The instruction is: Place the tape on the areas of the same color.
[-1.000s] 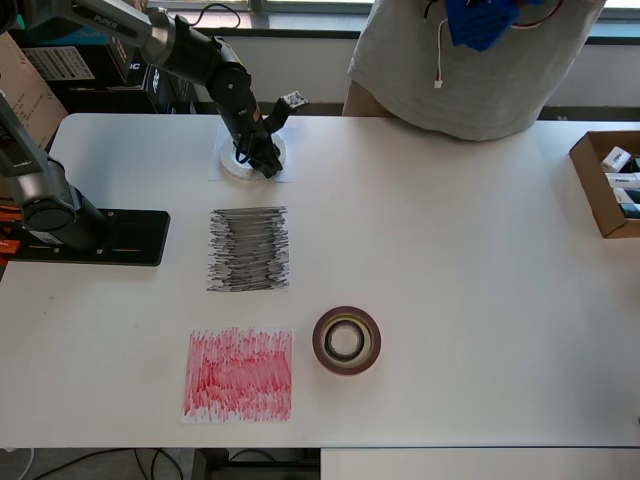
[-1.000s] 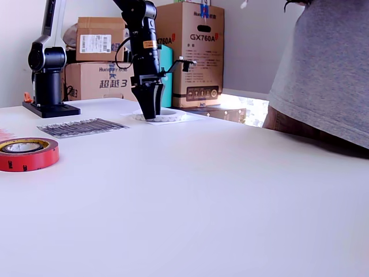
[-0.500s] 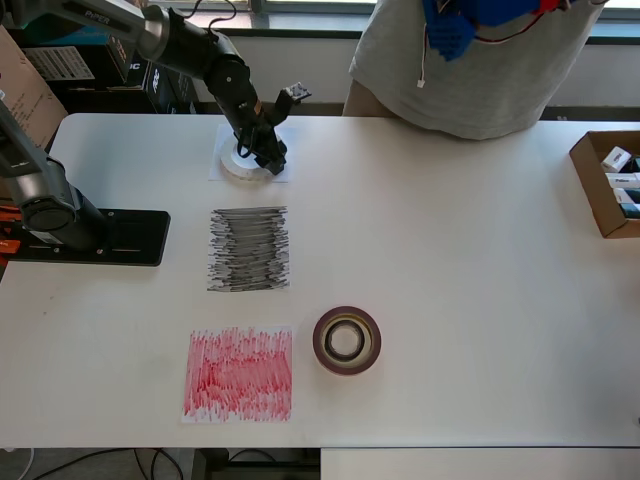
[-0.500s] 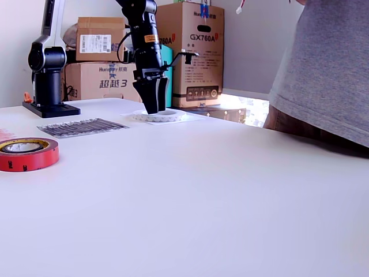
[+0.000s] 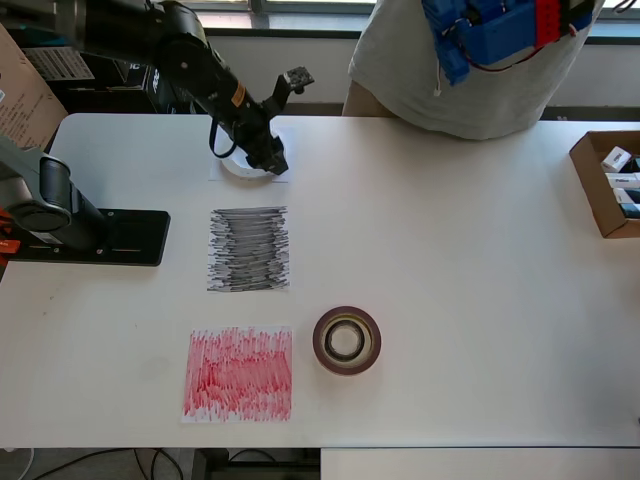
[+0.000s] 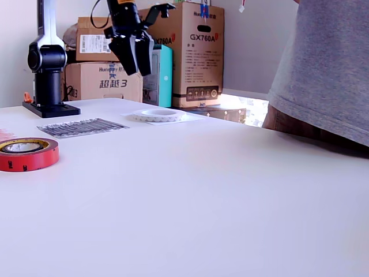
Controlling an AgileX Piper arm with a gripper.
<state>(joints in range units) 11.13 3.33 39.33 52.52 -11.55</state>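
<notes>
A person in a grey shirt (image 5: 470, 70) stands at the far edge of the white table (image 5: 460, 260), head cut off by the frame, holding something blue with red and white wires that is hard to make out. Cardboard boxes behind the table read "GX760A" (image 6: 196, 52) and "超越3" (image 6: 102, 81); a smaller open box (image 5: 608, 185) at the overhead view's right edge is partly cropped.

The black arm (image 5: 170, 50) reaches from the upper left, its base plate (image 5: 100, 237) flat on the table. The gripper (image 6: 134, 60) hangs in the air above the whitish tape ring (image 6: 159, 115), its dark fingers widely parted and empty. From overhead the arm covers much of that ring and the white paper patch (image 5: 225, 175) under it.

The black-grey scribbled square (image 5: 249, 249) lies bare in the middle. The red scribbled square (image 5: 238, 373) lies bare nearer the front edge. Just beside it, on the overhead view's right, the dark red-brown tape roll (image 5: 346, 340) lies flat on the table, a small black ring (image 5: 345, 341) nested inside its hole.
</notes>
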